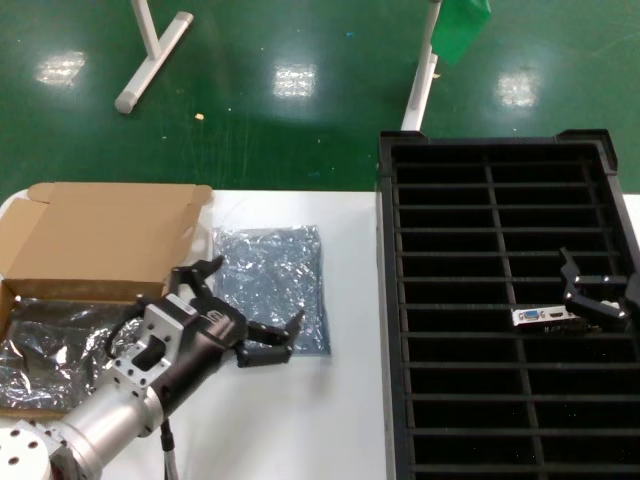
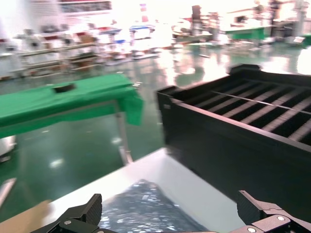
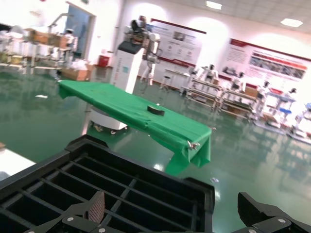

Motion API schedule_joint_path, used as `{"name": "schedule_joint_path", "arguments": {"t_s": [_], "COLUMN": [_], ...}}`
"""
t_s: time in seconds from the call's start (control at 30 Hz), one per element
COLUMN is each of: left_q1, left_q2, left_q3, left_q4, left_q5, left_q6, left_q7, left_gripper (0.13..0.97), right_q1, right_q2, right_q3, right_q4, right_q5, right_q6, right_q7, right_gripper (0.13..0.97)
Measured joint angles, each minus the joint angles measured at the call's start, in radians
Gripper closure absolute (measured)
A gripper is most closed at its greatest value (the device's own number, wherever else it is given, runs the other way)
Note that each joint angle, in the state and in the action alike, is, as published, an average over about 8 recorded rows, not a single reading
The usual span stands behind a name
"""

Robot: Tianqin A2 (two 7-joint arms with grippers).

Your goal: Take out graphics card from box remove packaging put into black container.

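The graphics card [image 1: 545, 317], a dark board with a silver bracket and blue port, lies in a slot of the black container [image 1: 386, 330] at mid right. My right gripper [image 1: 598, 288] is open just beside and above the card, empty. The packaging [image 1: 270, 285], a shiny grey-blue bag, lies flat on the white table beside the box [image 1: 100, 240]. My left gripper [image 1: 250, 298] is open and empty over the bag's near edge. The left wrist view shows the bag [image 2: 146, 208] between the left gripper's [image 2: 170, 216] spread fingers. The right wrist view shows container ribs [image 3: 121, 189], a green-covered table and the hall beyond the open right gripper [image 3: 175, 216].
The box holds more crinkly grey bags [image 1: 50, 345] in its open bottom. The white table [image 1: 340, 420] runs between the box and the container. White frame legs [image 1: 150, 50] stand on the green floor behind.
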Motion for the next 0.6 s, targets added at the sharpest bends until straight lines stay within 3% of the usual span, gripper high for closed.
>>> {"name": "schedule_joint_path", "arguments": {"t_s": [0.4, 0.6], "left_q1": [0.188, 0.235], "left_q2": [0.090, 0.113], "left_q3": [-0.181, -0.226], "left_q4": [-0.212, -0.265], "left_q5": [0.107, 0.134], "left_q6": [-0.250, -0.313], "left_q7": [-0.153, -0.192], "left_gripper": [0.132, 0.132], "right_q1": [0.001, 0.001], "right_q2": [-0.084, -0.105], "right_q3": [-0.039, -0.049], "right_q4": [-0.073, -0.091], "right_q5": [0.138, 0.173], "right_q6": [0.108, 0.135], "right_q7": [-0.050, -0.062], "right_gripper": [0.129, 0.129]}}
